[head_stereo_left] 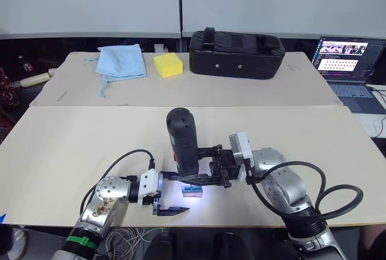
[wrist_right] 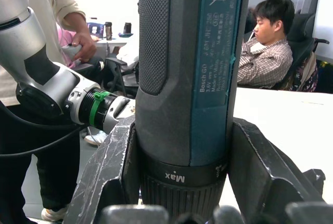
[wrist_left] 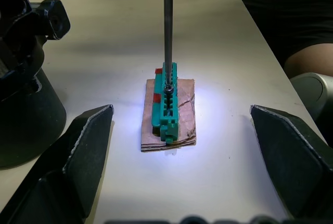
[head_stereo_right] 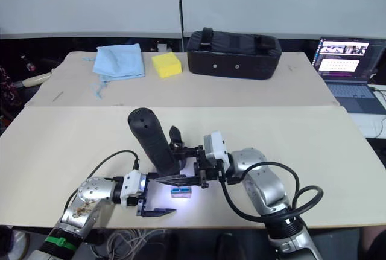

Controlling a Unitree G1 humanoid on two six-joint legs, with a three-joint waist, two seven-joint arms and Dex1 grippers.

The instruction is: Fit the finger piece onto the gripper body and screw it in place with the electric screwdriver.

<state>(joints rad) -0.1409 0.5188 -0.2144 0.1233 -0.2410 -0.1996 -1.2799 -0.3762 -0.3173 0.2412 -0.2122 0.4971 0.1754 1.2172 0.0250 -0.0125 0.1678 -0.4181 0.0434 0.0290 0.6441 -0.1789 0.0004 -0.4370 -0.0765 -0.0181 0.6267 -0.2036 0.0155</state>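
The electric screwdriver (head_stereo_left: 181, 142) stands nearly upright near the table's front edge, with my right gripper (head_stereo_left: 188, 163) shut around its lower body (wrist_right: 187, 78). Its thin metal bit (wrist_left: 168, 26) comes down onto a small brown-and-green box (wrist_left: 169, 115), whose green rack holds a dark screw under the tip. White light falls on the box (head_stereo_left: 193, 190). My left gripper (wrist_left: 180, 109) is open, one finger on each side of the box and touching nothing. The finger piece and the gripper body are out of view.
On the far table lie a black padded bag (head_stereo_left: 236, 53), a yellow sponge (head_stereo_left: 167, 64) and a blue cloth (head_stereo_left: 122, 62). A laptop (head_stereo_left: 350, 61) stands at the far right. People (wrist_right: 268, 42) are beyond the table.
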